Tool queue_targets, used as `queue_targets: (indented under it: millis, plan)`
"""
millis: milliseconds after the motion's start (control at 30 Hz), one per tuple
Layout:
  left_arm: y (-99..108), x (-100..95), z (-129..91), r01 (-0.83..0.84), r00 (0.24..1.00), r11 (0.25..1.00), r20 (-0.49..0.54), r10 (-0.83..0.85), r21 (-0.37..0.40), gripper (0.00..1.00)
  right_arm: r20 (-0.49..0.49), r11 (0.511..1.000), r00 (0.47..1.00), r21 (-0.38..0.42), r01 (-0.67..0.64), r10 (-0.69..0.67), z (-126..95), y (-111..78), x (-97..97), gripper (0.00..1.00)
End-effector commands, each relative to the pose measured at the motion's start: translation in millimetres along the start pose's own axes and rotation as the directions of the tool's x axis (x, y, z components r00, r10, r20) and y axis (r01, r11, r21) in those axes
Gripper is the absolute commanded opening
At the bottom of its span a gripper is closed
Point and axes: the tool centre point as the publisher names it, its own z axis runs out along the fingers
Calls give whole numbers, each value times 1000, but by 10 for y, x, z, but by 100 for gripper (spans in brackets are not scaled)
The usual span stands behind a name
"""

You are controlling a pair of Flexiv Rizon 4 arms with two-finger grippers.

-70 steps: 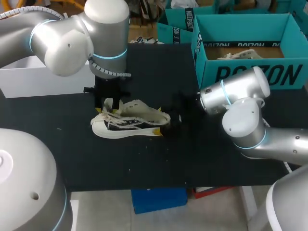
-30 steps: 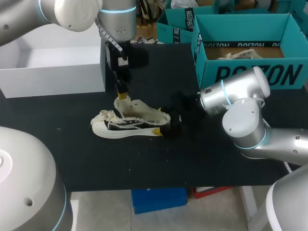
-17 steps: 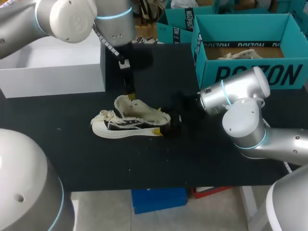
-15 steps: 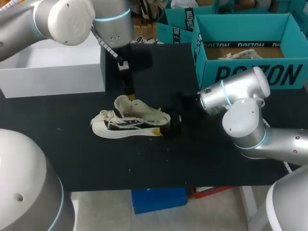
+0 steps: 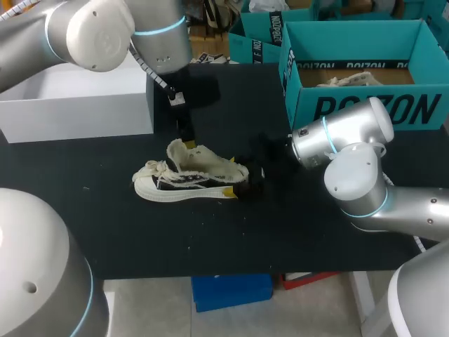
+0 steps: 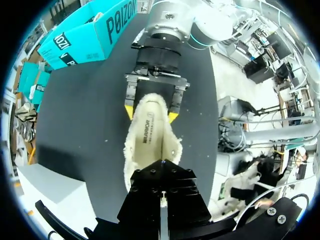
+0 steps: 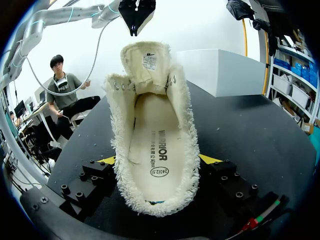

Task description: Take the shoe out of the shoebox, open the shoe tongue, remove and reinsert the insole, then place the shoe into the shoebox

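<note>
The shoe (image 5: 189, 177) is seen out on the black table (image 5: 280, 232), standing on its sole, toe toward the left arm's side and heel toward the right arm's side. It is well apart from the teal shoebox (image 5: 365, 105), which is set at the table's far right corner with its top open. Something pale is seen inside the shoebox; what it is cannot be told.

The heel end of the shoe is clamped by the right gripper (image 5: 242, 179). In the right wrist view the two yellow tips of the right gripper (image 7: 159, 160) are pressed against the fuzzy collar from both sides. The same hold is shown in the left wrist view, where the right gripper (image 6: 151, 112) is seen ahead of the left one with the shoe (image 6: 150, 140) between them.

The tongue (image 7: 147, 60) is folded up and stands upright. The insole (image 7: 155, 145) is laid flat inside the shoe (image 7: 152, 140).

The left gripper (image 5: 186, 132) is hung above the tongue end, not touching it. Its fingers are closed together to a point with nothing held, as seen in the right wrist view (image 7: 135, 27) and in its own view (image 6: 162, 167).

A white box (image 5: 84, 105) is set at the table's far left, beside the left arm.
</note>
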Motion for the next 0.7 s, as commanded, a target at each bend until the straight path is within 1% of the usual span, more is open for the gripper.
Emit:
queue_targets:
  millis: [33, 167, 333, 533, 700]
  plan:
    - [-105, -64, 155, -47, 999, 999, -11, 47, -10, 0, 0, 1000, 1000, 1, -1, 1, 5, -5, -4, 0]
    - [-179, -110, 236, -96, 994, 995, -48, 95, -15, 0, 0, 1000, 1000, 1, -1, 1, 5, -5, -4, 0]
    - [-228, -185, 326, -110, 992, 993, -59, 108, -33, 0, 0, 1000, 1000, 1, -1, 1, 5, -5, -4, 0]
    - [-193, -267, 488, -108, 991, 993, -81, 104, -56, 0, 0, 1000, 1000, 1, -1, 1, 5, -5, -4, 0]
    - [-147, -281, 617, -108, 989, 993, -103, 102, -52, 0, 0, 1000, 1000, 1, -1, 1, 5, -5, -4, 0]
